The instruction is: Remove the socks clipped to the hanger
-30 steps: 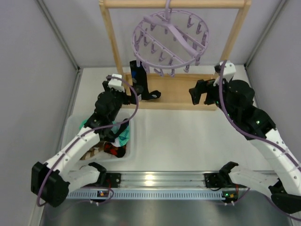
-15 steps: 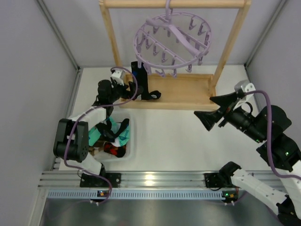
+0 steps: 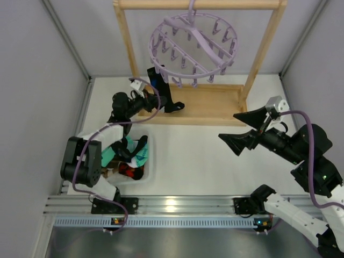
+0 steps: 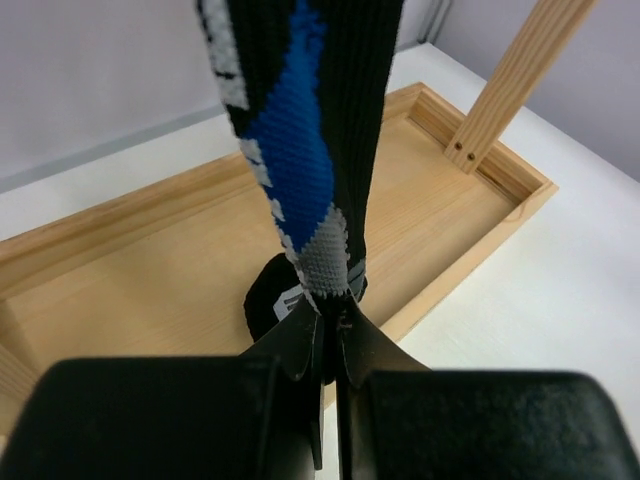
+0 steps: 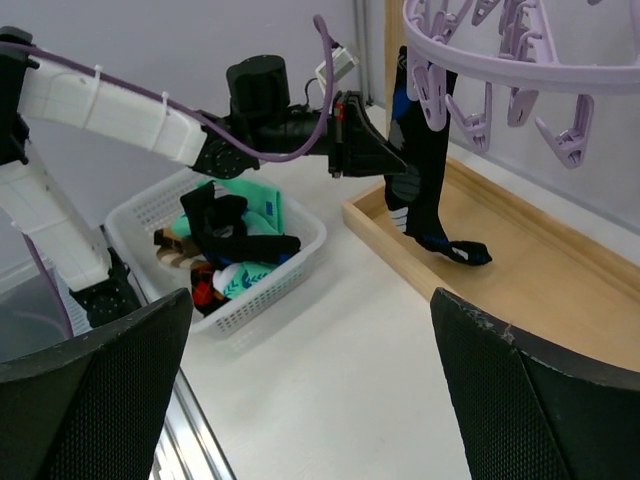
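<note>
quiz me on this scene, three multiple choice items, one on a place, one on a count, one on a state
1. Seen from the top camera, where on the hanger is the black sock clipped?
A. at the left edge of the ring
B. at the right edge of the ring
C. on the middle crossbar

2. How many socks hang from the hanger?
A. none
B. one
C. four

3. How does the left claw stand?
A. shut on the black sock
B. wide open, clear of the black sock
C. out of every view

Key:
1 A, the sock drops from a clip on the ring's left side.
2 B, every other clip in view dangles bare.
3 A, the left wrist view shows the fingers pinched together on the sock's lower part.
</note>
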`<act>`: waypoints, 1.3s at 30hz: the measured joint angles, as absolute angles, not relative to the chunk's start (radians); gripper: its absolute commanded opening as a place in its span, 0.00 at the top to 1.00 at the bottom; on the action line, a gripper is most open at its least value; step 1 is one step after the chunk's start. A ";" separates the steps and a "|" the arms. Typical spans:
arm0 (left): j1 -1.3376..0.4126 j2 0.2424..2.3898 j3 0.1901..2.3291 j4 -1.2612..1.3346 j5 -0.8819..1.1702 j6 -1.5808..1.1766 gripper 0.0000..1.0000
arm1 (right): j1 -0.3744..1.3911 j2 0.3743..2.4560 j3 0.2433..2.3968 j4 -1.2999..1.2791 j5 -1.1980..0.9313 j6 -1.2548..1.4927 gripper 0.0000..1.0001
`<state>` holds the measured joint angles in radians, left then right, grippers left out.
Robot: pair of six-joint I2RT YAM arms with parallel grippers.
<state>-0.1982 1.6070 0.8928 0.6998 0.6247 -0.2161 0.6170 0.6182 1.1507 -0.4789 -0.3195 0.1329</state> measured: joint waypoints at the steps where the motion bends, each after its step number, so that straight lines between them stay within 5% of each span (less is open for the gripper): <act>1: -0.212 1.585 0.873 0.703 0.601 -0.215 1.00 | 0.617 0.618 1.144 -0.471 -0.318 0.138 0.02; 13: -0.760 1.271 0.694 0.686 -0.101 -0.097 1.00 | 0.617 0.698 1.227 -0.479 -0.100 0.246 0.05; 24: -1.262 1.621 1.002 0.589 -0.816 0.173 1.00 | 0.617 0.976 1.536 -0.627 0.112 0.210 0.09; 28: -1.330 1.759 1.120 0.582 -0.962 0.266 1.00 | 0.617 1.084 1.616 -0.697 0.130 0.175 0.19; 39: -1.339 1.859 1.224 0.580 -1.064 0.349 1.00 | 0.648 1.309 1.778 -0.814 0.252 0.092 0.27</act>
